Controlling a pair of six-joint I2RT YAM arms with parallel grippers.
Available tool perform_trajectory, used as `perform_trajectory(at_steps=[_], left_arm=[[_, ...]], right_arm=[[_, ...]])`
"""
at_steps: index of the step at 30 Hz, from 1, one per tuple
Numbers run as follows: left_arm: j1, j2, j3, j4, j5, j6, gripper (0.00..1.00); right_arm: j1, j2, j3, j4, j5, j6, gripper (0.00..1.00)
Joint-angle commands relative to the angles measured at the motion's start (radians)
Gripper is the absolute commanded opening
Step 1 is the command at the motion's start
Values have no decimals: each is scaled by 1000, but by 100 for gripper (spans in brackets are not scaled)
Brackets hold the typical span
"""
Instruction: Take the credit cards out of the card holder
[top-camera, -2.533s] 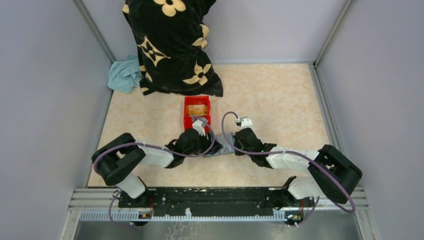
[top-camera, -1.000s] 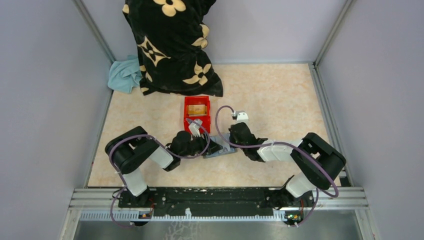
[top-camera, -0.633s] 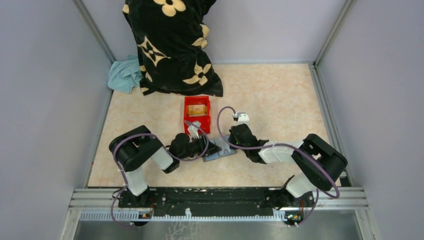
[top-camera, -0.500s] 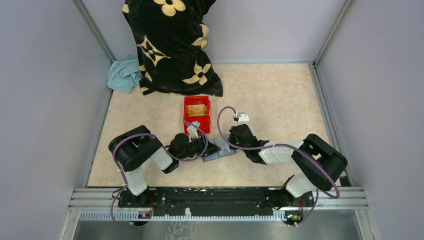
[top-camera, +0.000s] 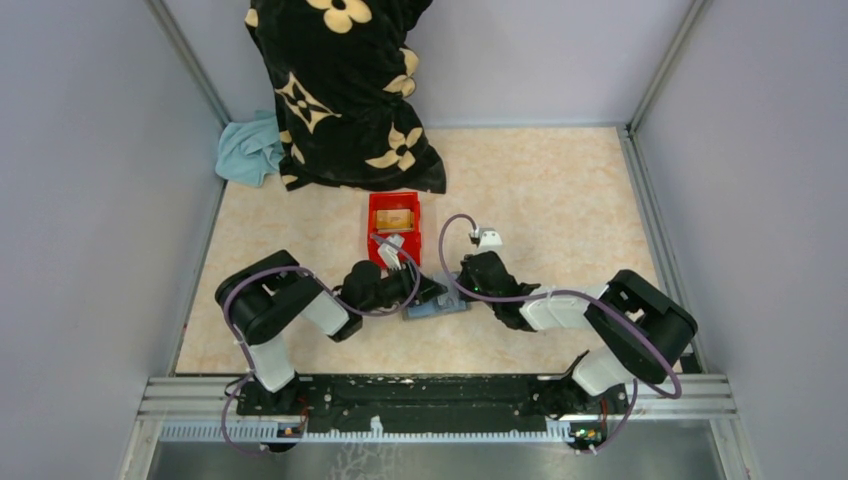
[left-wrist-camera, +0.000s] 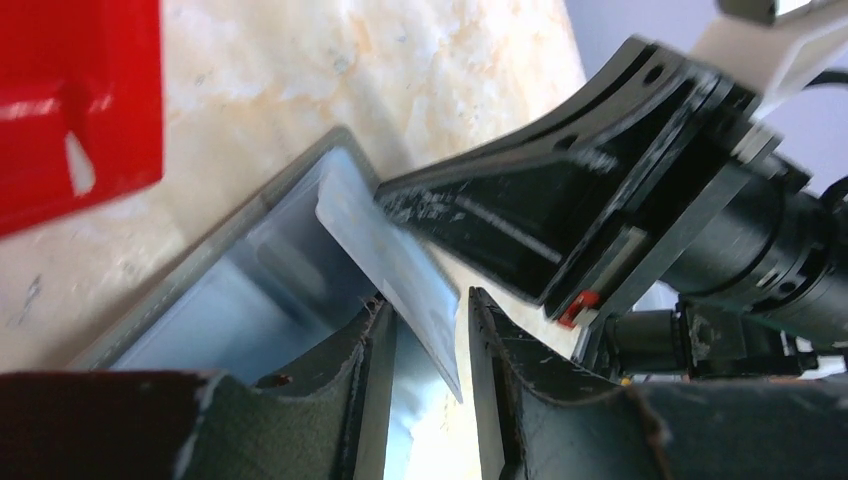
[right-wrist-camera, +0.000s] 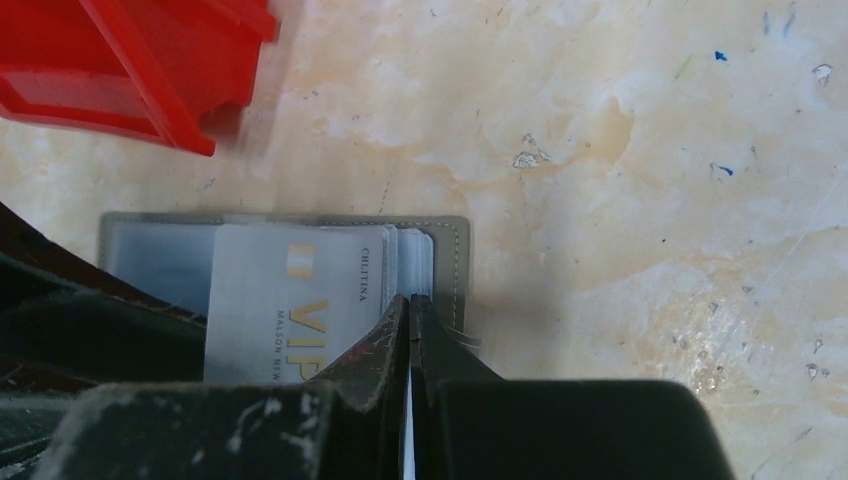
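Note:
The grey card holder (top-camera: 437, 309) lies open on the table just in front of the red bin (top-camera: 393, 226). In the right wrist view a silver card (right-wrist-camera: 290, 300) marked VIP sticks out leftwards from a pocket of the card holder (right-wrist-camera: 455, 260). My left gripper (top-camera: 428, 292) is at the holder's left side. Its jaws stand narrowly open with the silver card (left-wrist-camera: 400, 270) slanting across the gap. My right gripper (right-wrist-camera: 410, 305) is shut, its tips on the holder's right pocket edge. A tan-gold card (top-camera: 394, 217) lies in the bin.
A black flowered cloth bag (top-camera: 340, 90) and a light blue cloth (top-camera: 248, 150) are at the back left. The red bin shows at the left in both wrist views (left-wrist-camera: 70, 100) (right-wrist-camera: 150, 70). The right gripper's fingers (left-wrist-camera: 520, 210) lie close to the right of the left gripper.
The left gripper has moved only slightly. The right arm's elbow has folded in. The holder has shifted slightly.

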Motion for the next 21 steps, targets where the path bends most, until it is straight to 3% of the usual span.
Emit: perform_trajectory(at_steps=[1, 15, 21], left_arm=[[3, -9, 65, 2, 20, 2, 38], [26, 87, 85, -20, 61, -63, 36], [36, 86, 61, -7, 79, -65, 28]], right_arm=[[33, -1, -38, -133, -97, 33, 0], [41, -4, -36, -158, -98, 52, 0], [41, 5, -35, -158, -94, 53, 0]])
